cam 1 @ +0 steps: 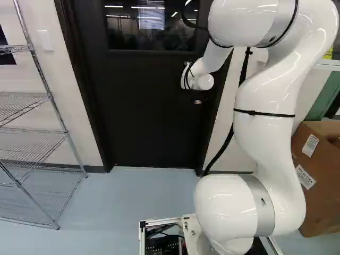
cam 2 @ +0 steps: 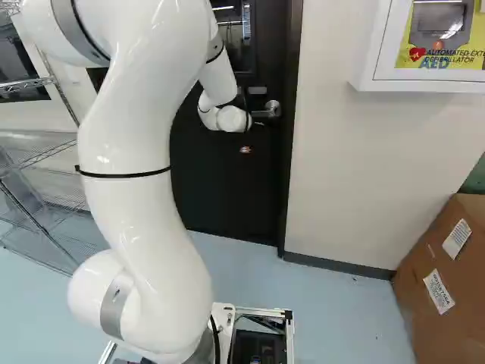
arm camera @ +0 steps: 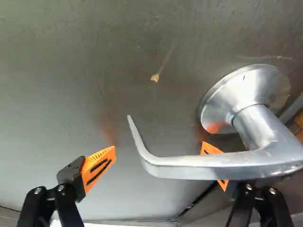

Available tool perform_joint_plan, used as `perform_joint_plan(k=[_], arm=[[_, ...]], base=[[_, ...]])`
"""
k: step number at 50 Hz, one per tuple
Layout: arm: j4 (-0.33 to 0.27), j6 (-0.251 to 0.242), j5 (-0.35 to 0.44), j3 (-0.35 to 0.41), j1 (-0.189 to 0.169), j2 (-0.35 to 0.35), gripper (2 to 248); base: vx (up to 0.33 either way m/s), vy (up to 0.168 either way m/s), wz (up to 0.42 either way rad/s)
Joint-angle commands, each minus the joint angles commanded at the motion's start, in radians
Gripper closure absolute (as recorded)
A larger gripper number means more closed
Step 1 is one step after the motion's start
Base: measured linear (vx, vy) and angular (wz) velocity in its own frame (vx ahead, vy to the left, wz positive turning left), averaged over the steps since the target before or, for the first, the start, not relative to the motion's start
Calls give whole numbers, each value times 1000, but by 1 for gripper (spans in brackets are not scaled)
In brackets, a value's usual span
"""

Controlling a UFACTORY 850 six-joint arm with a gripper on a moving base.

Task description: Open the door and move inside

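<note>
The dark door (cam 1: 143,117) stands closed in its frame ahead of the arm. Its silver lever handle (cam 2: 270,110) shows just beside the arm's white wrist in the right base view. That wrist hides the gripper in both base views. In the wrist view the gripper (arm camera: 160,150) is open, fingers wide apart near the door's surface. The lever handle (arm camera: 213,165) crosses in front of one orange pad, partly covering it, and its bent free end reaches between the fingers. The other pad (arm camera: 98,166) stands apart from the lever. Contact at the covered finger cannot be told.
A wire shelf (cam 1: 32,133) stands left of the door. Right of it are the wall (cam 2: 348,174), a white defibrillator cabinet (cam 2: 365,45) and a cardboard box (cam 2: 439,280) on the floor. The door frame (cam 2: 290,152) runs close beside the handle.
</note>
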Motion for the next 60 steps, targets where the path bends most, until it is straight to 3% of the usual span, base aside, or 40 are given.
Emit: perform_joint_plan(k=[38,60], arm=[[42,0,0,-229,-21,-181,3],[42,0,0,-354,4,-276,3]], base=[[1,0,-6],[0,0,0]])
